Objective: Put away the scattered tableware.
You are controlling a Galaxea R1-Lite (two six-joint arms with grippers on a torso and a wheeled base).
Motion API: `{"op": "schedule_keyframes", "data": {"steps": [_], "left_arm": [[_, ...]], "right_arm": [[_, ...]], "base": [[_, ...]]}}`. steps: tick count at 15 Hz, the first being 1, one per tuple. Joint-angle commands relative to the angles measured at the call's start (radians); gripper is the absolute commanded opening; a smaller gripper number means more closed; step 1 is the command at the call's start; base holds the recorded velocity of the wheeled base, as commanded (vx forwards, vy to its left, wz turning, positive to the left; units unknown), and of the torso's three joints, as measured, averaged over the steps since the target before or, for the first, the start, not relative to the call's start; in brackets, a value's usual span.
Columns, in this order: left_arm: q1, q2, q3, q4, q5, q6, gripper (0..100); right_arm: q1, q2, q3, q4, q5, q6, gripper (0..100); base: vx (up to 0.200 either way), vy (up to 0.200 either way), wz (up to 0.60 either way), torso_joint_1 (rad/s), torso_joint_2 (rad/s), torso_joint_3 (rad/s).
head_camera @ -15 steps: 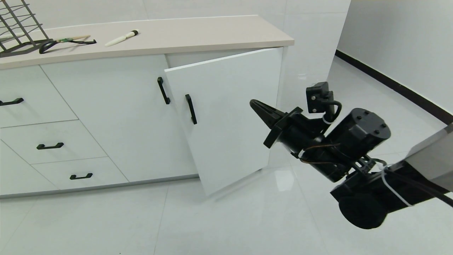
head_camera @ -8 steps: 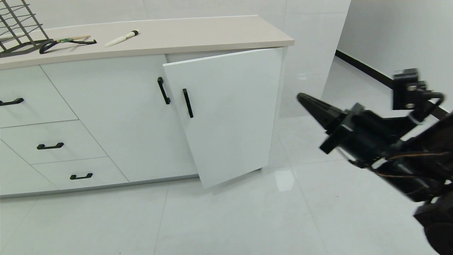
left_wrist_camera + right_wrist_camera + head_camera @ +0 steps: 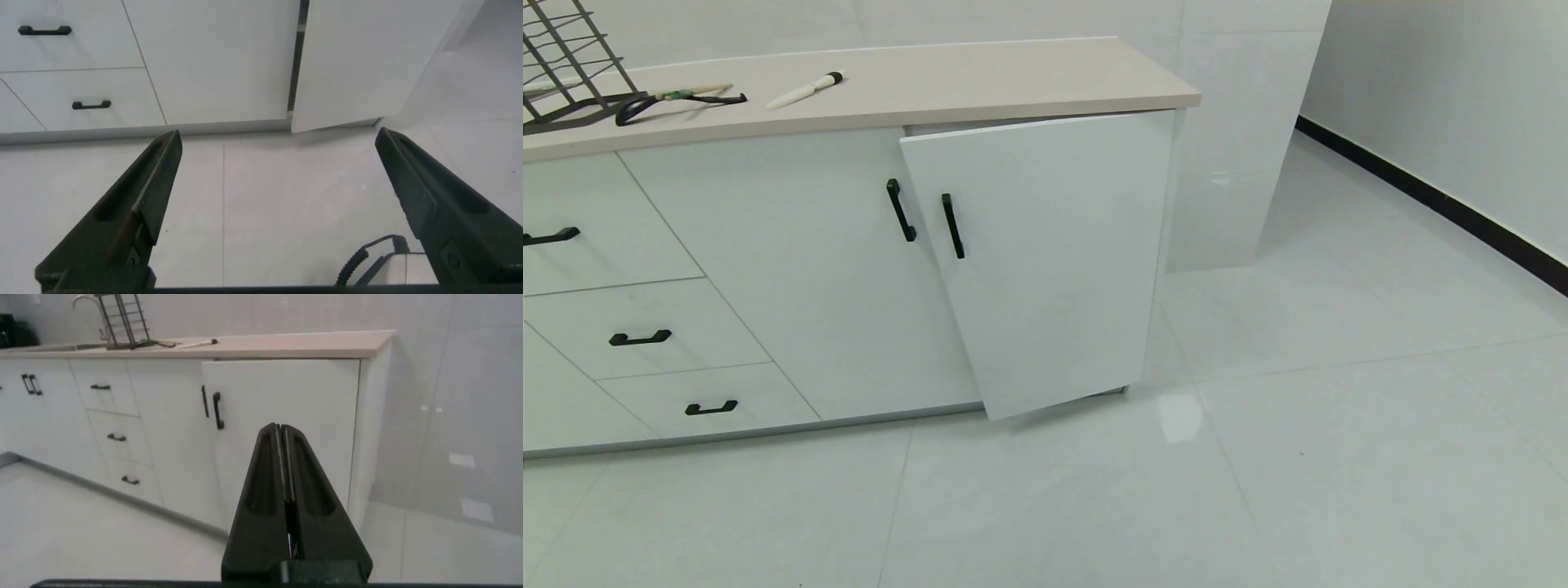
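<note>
Head view: found a pale knife (image 3: 805,88) and a dark utensil (image 3: 678,96) lying on the table (image 3: 1013,73), above and well left of the ajar cabinet door (image 3: 1054,261). Saw the left pincer (image 3: 278,135) spread wide and empty, low before that door; the right pincer (image 3: 279,429) pressed together, facing it. Judged a reach past the door likely to clip its edge and swing it wider.

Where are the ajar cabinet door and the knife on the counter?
ajar cabinet door (image 3: 1054,261): head view, centre of its front panel.
knife (image 3: 796,92): head view, middle of its pale blade.
</note>
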Motion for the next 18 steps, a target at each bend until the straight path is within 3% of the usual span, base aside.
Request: {"op": "schedule_keyframes", "data": {"steps": [1,2,5,6,7,14,17,18], "left_arm": [[0.0,0.0,0.0,-0.001,0.009,-0.005,100],[0.0,0.0,0.0,-0.001,0.015,-0.008,100],[0.0,0.0,0.0,-0.001,0.017,-0.008,100],[0.0,0.0,0.0,-0.001,0.017,-0.01,100],[0.0,0.0,0.0,-0.001,0.018,-0.01,100],[0.0,0.0,0.0,-0.001,0.017,0.001,100],[0.0,0.0,0.0,0.0,0.017,-0.003,100],[0.0,0.0,0.0,0.0,0.017,-0.003,100]], "right_arm": [[-0.081,-0.603,0.069,0.597,-0.001,-0.096,0],[-0.081,-0.608,0.074,0.606,-0.032,-0.113,0],[-0.096,-0.609,0.074,0.958,-0.414,-0.114,0],[-0.133,-0.611,0.074,1.014,-0.483,-0.113,0],[-0.236,-0.689,0.074,1.067,-0.477,-0.117,0],[-0.224,-0.692,0.074,1.062,-0.48,-0.111,0],[-0.224,-0.687,0.074,1.057,-0.5,-0.183,0],[-0.215,-0.693,0.074,1.059,-0.443,-0.168,0]], "base": [[0.0,0.0,0.0,0.0,0.0,0.0],[0.0,0.0,0.0,0.0,0.0,0.0],[0.0,0.0,0.0,0.0,0.0,0.0],[0.0,0.0,0.0,0.0,0.0,0.0],[0.0,0.0,0.0,0.0,0.0,0.0],[0.0,0.0,0.0,0.0,0.0,0.0],[0.0,0.0,0.0,0.0,0.0,0.0],[0.0,0.0,0.0,0.0,0.0,0.0]]}}
